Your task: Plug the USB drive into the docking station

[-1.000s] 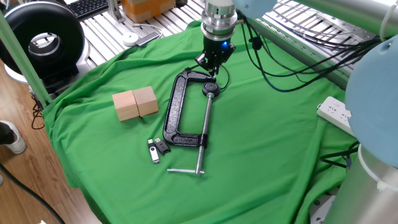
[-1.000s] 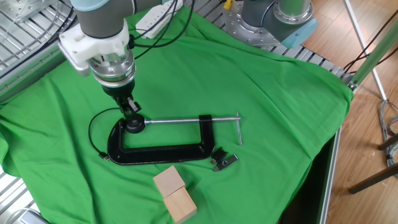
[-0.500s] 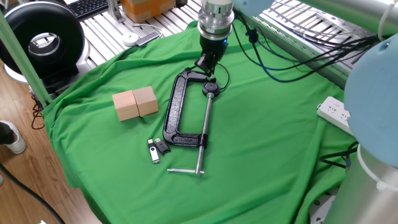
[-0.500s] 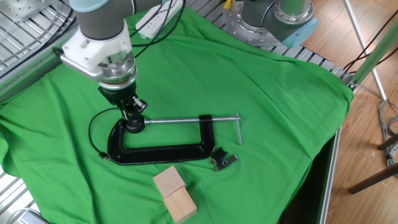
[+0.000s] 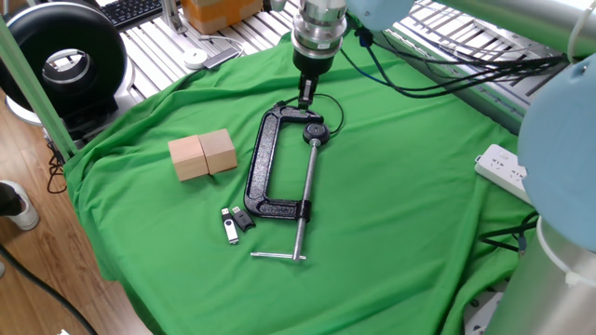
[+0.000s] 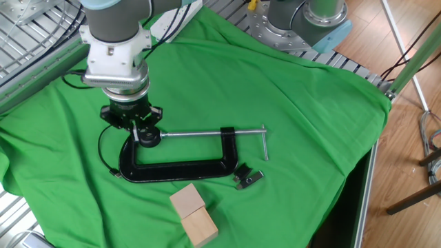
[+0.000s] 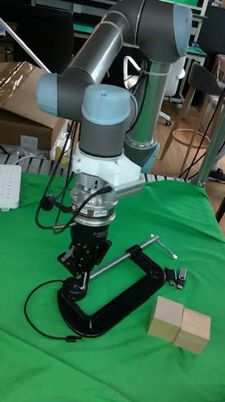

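Note:
A silver USB drive point(image 5: 230, 227) lies on the green cloth beside a small black stick point(image 5: 242, 220), near the foot of a black C-clamp point(image 5: 265, 167). The same pair shows as the USB drive point(image 6: 252, 178) and the USB drive point(image 7: 180, 258) in the other views. My gripper point(image 5: 305, 94) hangs low over the clamp's far end, well away from the drive, with its fingers drawn together on nothing. It also appears as the gripper point(image 6: 140, 129) and the gripper point(image 7: 77, 259). The round black docking station sits at the clamp's far end.
Two wooden blocks point(image 5: 203, 154) sit left of the clamp. A thin black cable point(image 6: 105, 155) loops around the clamp's end. A white power strip point(image 5: 503, 169) lies at the right edge, and a keyboard and a black reel stand beyond the cloth.
The wrist has turned about its axis, and the gripper has shifted slightly left and toward the table's back edge. The USB drive, clamp and blocks have not moved.

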{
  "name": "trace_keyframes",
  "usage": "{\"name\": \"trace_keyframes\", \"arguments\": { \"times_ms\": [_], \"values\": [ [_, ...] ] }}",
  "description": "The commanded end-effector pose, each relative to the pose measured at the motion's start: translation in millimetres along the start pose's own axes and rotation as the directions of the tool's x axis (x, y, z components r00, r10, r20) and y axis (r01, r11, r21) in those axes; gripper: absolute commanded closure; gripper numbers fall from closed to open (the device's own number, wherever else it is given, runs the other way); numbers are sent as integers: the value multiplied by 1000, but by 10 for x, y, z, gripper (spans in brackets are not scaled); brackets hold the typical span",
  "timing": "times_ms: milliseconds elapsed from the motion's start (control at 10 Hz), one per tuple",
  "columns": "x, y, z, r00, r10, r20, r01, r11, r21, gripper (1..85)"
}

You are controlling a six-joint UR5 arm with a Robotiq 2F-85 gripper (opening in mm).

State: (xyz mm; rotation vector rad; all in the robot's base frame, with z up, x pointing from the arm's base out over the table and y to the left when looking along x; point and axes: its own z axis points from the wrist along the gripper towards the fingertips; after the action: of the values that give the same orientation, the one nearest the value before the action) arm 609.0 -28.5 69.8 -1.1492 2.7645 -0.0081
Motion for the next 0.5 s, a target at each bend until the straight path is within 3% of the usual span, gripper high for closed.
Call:
{"name": "trace_keyframes", "arguments": {
  "times_ms": [0,100,200,400],
  "values": [
    [-311,117,-37,988,-93,126,99,994,-37,840],
    [-310,28,-34,990,-73,122,74,997,-6,840],
    [-143,-40,-19,995,-81,56,80,997,16,840],
    [-2,180,-21,980,-197,17,198,978,-71,840]
  ]
}}
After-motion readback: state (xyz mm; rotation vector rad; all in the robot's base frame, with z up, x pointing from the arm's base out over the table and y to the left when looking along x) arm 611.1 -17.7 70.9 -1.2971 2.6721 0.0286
